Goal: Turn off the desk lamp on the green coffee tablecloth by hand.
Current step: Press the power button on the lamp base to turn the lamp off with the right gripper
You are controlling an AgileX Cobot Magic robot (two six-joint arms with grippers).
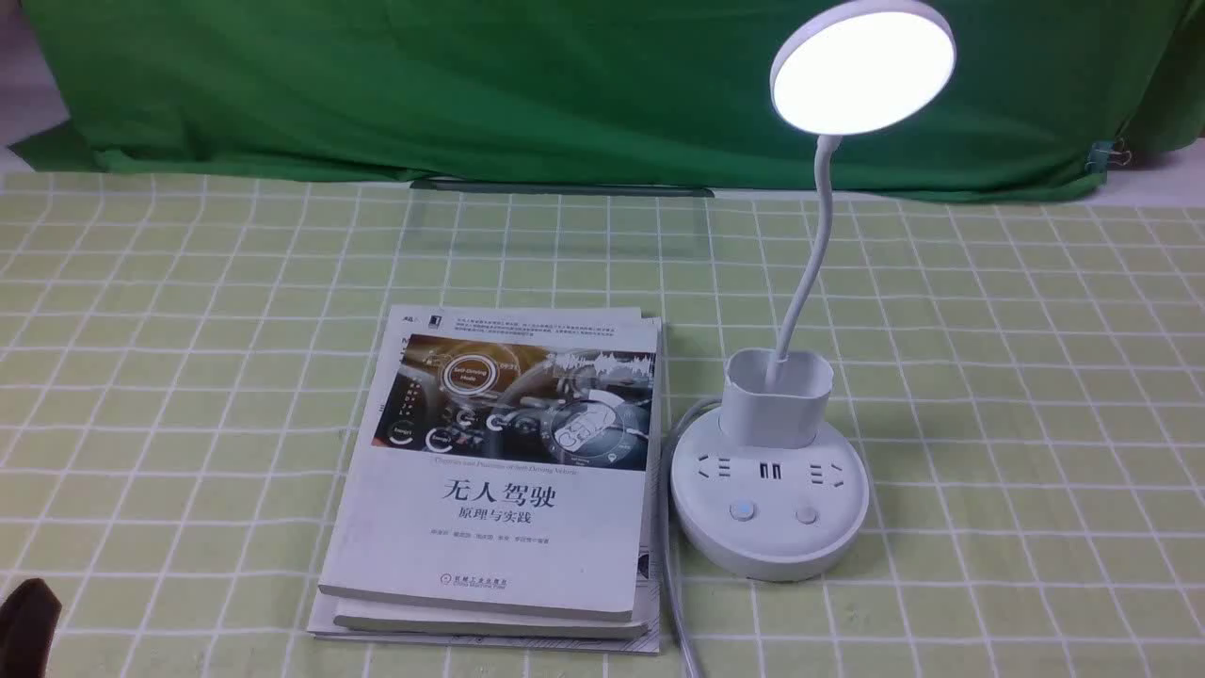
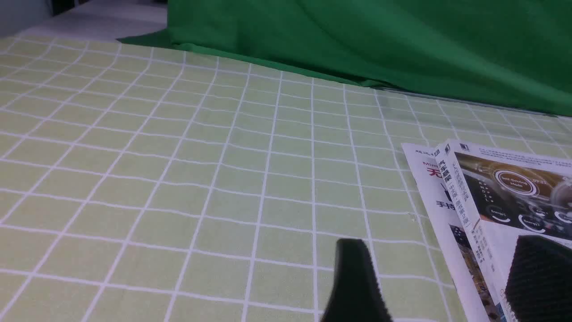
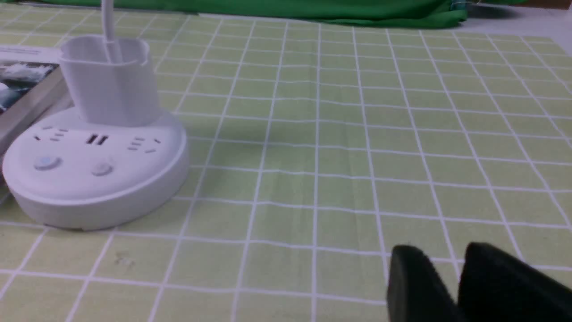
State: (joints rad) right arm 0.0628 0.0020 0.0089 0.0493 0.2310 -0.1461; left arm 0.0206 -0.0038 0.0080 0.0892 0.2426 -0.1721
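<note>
desk lamp [image 1: 772, 471] sits lit, right of centre in the front view, on the green coffee tablecloth [image 1: 988, 395]. light plastic, likely to skid, so i'd press a base button straight down. my right gripper [image 3: 451, 281] looks partly open, empty; left gripper [image 2: 442, 277] spread, empty.

Desk lamp [image 3: 96, 165] on green coffee tablecloth [image 3: 357, 134].

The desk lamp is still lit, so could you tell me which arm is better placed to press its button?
Right, probably: the right tool faces the desk lamp across bare cloth, while books lie between the left tool and the lamp.
</note>
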